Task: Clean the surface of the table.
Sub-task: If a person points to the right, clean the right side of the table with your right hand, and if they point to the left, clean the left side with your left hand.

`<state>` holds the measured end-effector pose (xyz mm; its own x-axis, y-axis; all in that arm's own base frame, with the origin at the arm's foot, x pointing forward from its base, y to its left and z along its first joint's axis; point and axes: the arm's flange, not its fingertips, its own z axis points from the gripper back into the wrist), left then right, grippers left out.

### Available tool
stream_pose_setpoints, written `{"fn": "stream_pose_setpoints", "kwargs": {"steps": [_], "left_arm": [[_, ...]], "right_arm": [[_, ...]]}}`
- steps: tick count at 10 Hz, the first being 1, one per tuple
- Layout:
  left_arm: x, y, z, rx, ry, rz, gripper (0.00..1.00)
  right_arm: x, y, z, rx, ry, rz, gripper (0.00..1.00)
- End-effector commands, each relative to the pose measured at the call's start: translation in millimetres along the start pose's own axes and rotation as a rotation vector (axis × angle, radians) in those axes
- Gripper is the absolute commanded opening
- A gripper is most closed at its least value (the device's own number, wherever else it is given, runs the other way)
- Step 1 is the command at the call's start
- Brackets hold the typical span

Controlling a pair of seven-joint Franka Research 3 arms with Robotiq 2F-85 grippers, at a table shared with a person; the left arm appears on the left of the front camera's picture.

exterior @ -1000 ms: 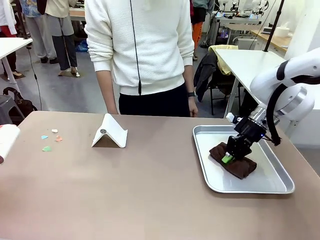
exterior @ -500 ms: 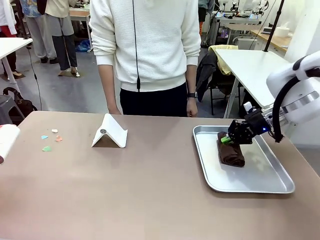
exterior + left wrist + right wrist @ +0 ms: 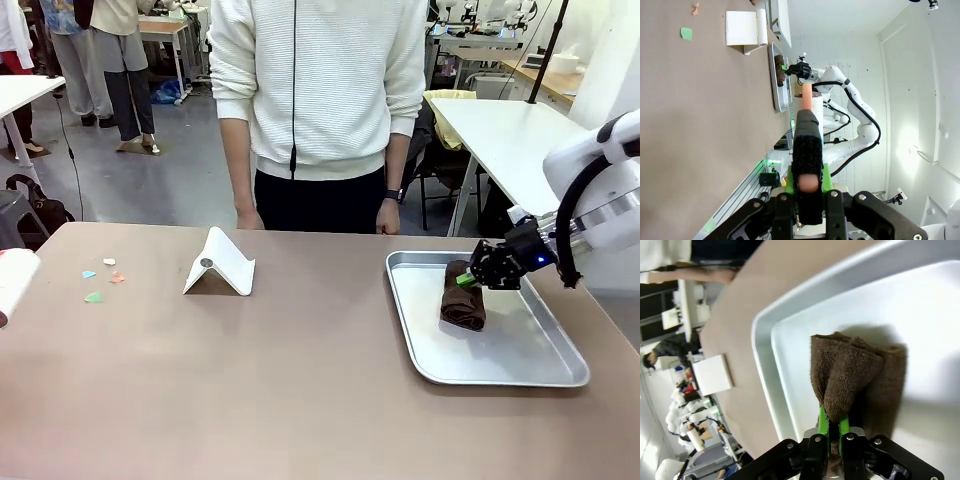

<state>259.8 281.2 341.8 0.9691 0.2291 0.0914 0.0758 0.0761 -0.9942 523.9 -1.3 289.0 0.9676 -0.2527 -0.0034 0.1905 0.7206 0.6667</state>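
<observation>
The taupe-brown table (image 3: pixel 250 380) spans the front view. At its right, a brown folded cloth (image 3: pixel 463 305) lies in a silver metal tray (image 3: pixel 500 380). My right gripper (image 3: pixel 470 279) is shut on the cloth's far end and holds it raised off the tray. In the right wrist view the green pads (image 3: pixel 824 426) pinch a fold of the cloth (image 3: pixel 850 370) above the tray (image 3: pixel 765 355). My left gripper (image 3: pixel 807 175) is shut on a black and salmon-coloured handle-like thing (image 3: pixel 807 97), off the table's left side. Small coloured paper scraps (image 3: pixel 95 283) lie on the table at far left.
A white folded card stand (image 3: pixel 220 265) sits at the table's middle back. A person in a white sweater (image 3: pixel 320 100) stands at the far edge, hands down. A white object with a red edge (image 3: pixel 12 285) sits at the left edge.
My right gripper rose and shifted right and back with the cloth's end, so the cloth now hangs lengthwise. The person stepped to the right.
</observation>
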Motion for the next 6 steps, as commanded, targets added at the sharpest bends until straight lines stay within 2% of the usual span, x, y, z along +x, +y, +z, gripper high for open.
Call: {"fn": "stream_pose_setpoints", "kwargs": {"steps": [1,2,4,6], "left_arm": [[-2,-5,0,0.003,0.006,-0.005,0.0],[-2,-5,0,0.003,0.006,-0.005,0.0],[-2,-5,0,0.003,0.006,-0.005,0.0],[-2,-5,0,0.003,0.006,-0.005,0.0]], "right_arm": [[-6,-1,10,-0.125,0.027,0.024,0.08],[-10,-6,16,-0.186,0.05,0.044,0.08],[-15,-11,32,-0.248,0.003,0.085,0.08],[-30,-13,57,-0.243,0.021,0.128,0.08]]}}
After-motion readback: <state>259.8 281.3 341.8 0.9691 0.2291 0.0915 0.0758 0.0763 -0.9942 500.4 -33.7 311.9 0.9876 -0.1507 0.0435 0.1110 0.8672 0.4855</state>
